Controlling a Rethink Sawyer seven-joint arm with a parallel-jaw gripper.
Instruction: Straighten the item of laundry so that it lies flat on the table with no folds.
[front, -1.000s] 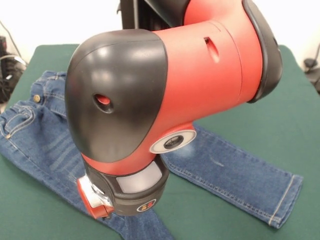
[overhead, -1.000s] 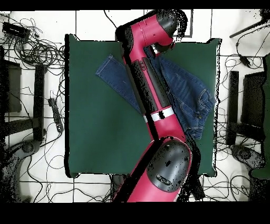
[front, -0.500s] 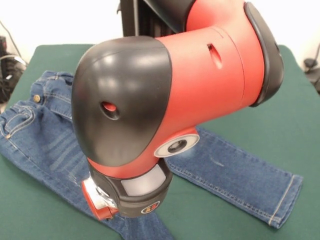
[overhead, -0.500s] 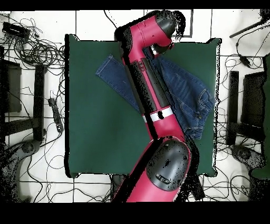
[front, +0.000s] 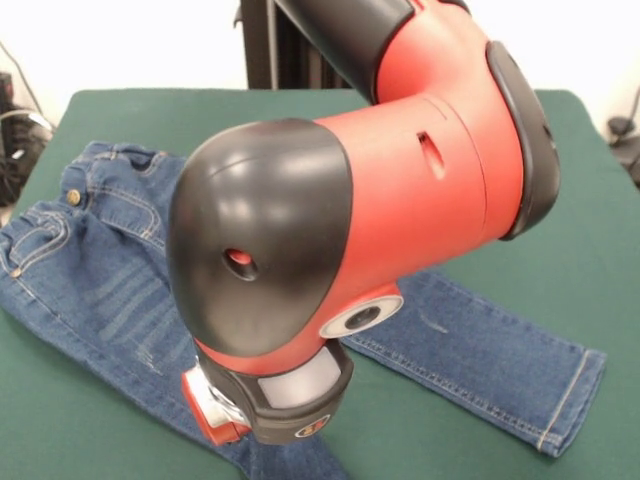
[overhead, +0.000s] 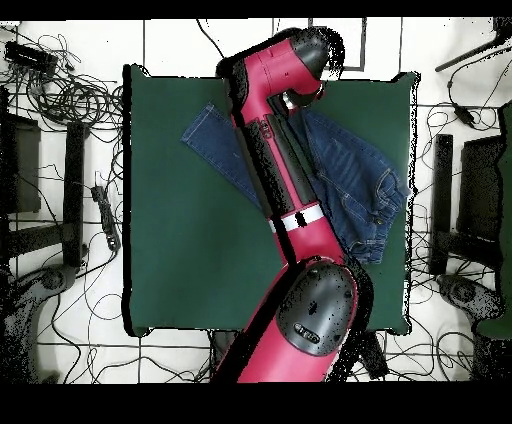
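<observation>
End effector (front: 262, 420) low over jeans (front: 480, 350), fingers apparently hidden.

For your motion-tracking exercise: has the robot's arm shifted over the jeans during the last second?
Yes. In the front view the arm's black elbow cap has slid rightward and down, uncovering more of the jeans' waistband; the jeans look unmoved.

You find no text you can read here. The one sign is a small round red-and-black emblem (front: 306, 430) on the black wrist housing of the arm (front: 400, 190), low in the front view's centre; its marking is too small to make out.
</observation>
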